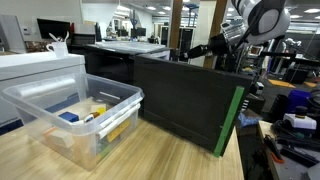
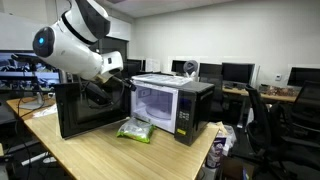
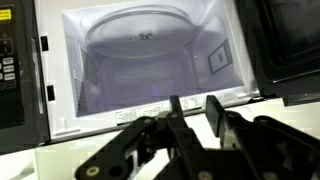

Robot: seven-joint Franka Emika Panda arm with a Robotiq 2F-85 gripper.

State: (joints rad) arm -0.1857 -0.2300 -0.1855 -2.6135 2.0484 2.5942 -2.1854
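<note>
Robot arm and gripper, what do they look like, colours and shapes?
The white robot arm is built of thick, rounded, glossy segments, with a dark round cap on one joint. The black Robotiq gripper is matte, with angular linkage bars and two narrow, flat fingers. No readable markings show.

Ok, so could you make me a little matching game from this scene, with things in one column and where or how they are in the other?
Things:
1. microwave door
2. green packet
3. clear bin
4. fingers

Place or state:
A. lying on the table in front of the microwave
B. swung open
C. apart, nothing between them, facing the lit inside of the microwave
D. holding small yellow and blue things

Pairs: 1-B, 2-A, 3-D, 4-C
</note>
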